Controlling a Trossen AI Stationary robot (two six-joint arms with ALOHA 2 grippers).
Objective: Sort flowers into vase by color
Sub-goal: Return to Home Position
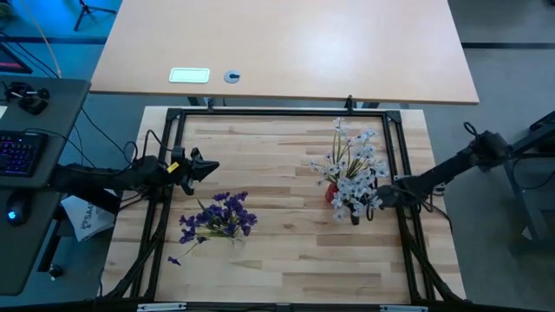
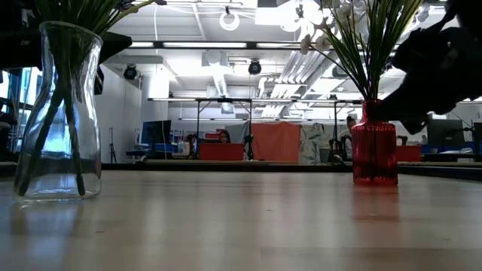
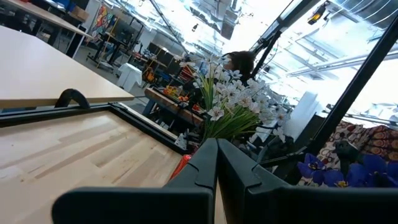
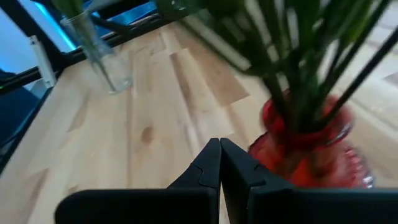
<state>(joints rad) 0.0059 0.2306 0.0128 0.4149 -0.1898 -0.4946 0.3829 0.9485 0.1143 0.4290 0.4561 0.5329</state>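
Observation:
The dark purple flowers (image 1: 218, 217) stand in a clear glass vase (image 2: 59, 113) on the table's left half. The pale white-bluish flowers (image 1: 351, 165) stand in a red glass vase (image 2: 374, 153) on the right half; their green stems (image 4: 298, 68) go into its neck. A small purple bit (image 1: 173, 259) lies on the wood near the clear vase. My left gripper (image 1: 211, 166) is shut and hovers toward the far side of the purple flowers. My right gripper (image 1: 379, 198) is shut and sits just to the right of the red vase (image 4: 311, 149), holding nothing.
A black metal frame (image 1: 277, 113) runs around the wooden table top. A second pale table (image 1: 286, 43) lies beyond the far edge, with a white label and a small round thing on it. The middle of the wooden top between the two vases is bare. People sit far off in the room.

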